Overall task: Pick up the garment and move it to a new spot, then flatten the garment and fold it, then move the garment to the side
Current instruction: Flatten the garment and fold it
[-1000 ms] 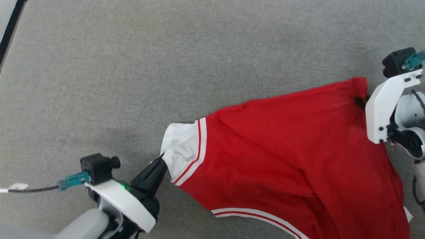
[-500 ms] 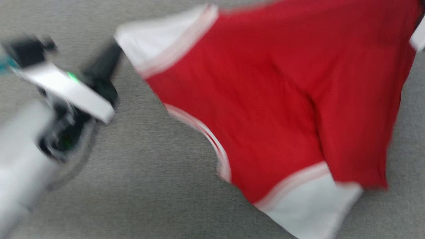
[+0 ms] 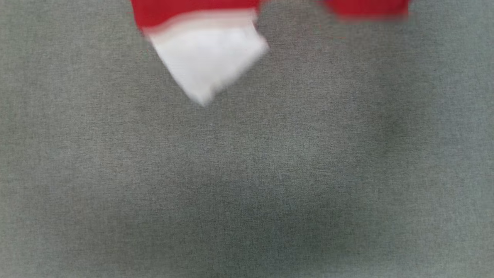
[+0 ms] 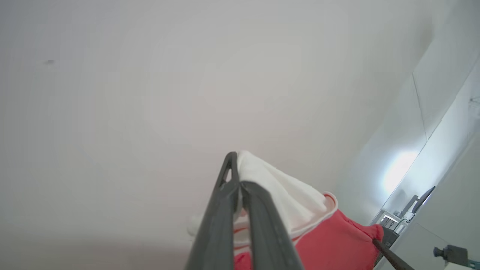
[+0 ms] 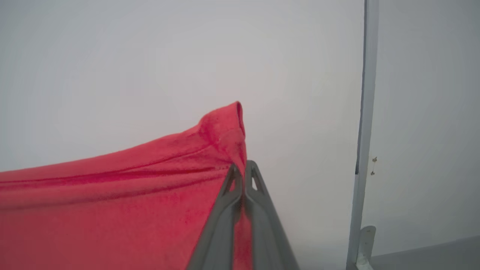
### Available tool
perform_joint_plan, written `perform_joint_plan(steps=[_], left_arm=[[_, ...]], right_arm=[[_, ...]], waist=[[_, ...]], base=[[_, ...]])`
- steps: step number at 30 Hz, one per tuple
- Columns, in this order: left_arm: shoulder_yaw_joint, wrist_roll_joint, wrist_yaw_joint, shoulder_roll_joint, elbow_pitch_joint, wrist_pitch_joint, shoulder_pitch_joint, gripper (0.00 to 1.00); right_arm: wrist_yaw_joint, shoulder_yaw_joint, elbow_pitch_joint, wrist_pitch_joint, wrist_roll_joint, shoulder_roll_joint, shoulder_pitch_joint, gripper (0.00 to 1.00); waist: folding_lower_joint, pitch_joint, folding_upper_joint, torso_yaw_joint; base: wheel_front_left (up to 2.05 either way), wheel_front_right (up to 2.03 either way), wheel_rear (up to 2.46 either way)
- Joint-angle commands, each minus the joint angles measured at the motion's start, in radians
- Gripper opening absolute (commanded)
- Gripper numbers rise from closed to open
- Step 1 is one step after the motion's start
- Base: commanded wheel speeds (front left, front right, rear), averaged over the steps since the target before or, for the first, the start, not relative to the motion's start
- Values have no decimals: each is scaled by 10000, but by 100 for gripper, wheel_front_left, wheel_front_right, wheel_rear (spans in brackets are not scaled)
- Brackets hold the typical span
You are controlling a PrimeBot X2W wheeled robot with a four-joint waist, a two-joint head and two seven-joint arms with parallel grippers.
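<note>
The shirt (image 3: 204, 58) is hanging lifted at the far side, left gripper (image 4: 236, 174) clamping its white sleeve, right gripper (image 5: 243, 171) pinching a red corner. Pickup looks done; placing, flattening, folding and moving aside are remaining.

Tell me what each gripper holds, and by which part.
Both hold the red soft-fabric T-shirt: left gripper pinches its white sleeve, right gripper a red corner.

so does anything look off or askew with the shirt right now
Nothing damaged. The T-shirt hangs askew: the left gripper is shut on a bunched white sleeve, the right gripper on a red corner, and another white sleeve dangles lowest over the grey surface. The head view is blurred.
</note>
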Motion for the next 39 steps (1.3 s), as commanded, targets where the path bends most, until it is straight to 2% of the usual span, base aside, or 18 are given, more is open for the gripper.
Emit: perform_joint_plan(steps=[1,4,9,15,19,25,27,30,36,39], left_arm=[[233,28,26,91,92,-166,-384,0],[505,-199,26,-59,-126,-388,-759,0],[107,-65,26,41,-570,-143,-178,0],[-127,-726,25,282,-1670,-27,2189,0],[-154,-1055,25,397,-2642,-380,4282,0],[-201,-1025,25,256,-4130,-1054,7551,0],[-117,-961,25,268,-4800,-1196,9109,0],[13,-819,25,202,-5226,-1280,10505,0],[78,-275,25,177,-6067,-1337,12528,0],[323,-103,25,280,-6558,-1347,13392,0]], right_arm=[[-21,-224,89,-374,-166,-66,-223,0],[-34,-403,365,-909,-329,-113,-482,0],[-32,-93,793,-840,-360,-234,-113,0],[-31,622,1222,-605,56,-427,1231,0],[-17,1298,917,-264,708,-693,2548,0],[-15,1815,-695,529,2022,-1207,5500,0],[-9,1717,-1895,915,2570,-1386,7309,0],[-9,1428,-3128,1373,2965,-1430,9196,0],[-9,389,-5396,2198,3479,-886,12229,0],[-9,45,-6329,2556,3298,-667,13374,0]], waist=[[0,-26,0,-7],[0,-83,0,41],[0,-105,0,122],[0,-300,0,202],[0,-544,0,358],[0,-1009,0,597],[0,-1265,0,716],[0,-1502,0,815],[0,-1912,0,1038],[0,-2062,0,1075]], base=[[0,0,0],[0,0,0],[0,0,0],[0,0,0],[0,0,0],[0,0,0],[0,0,0],[0,0,0],[0,0,0],[0,0,0]])
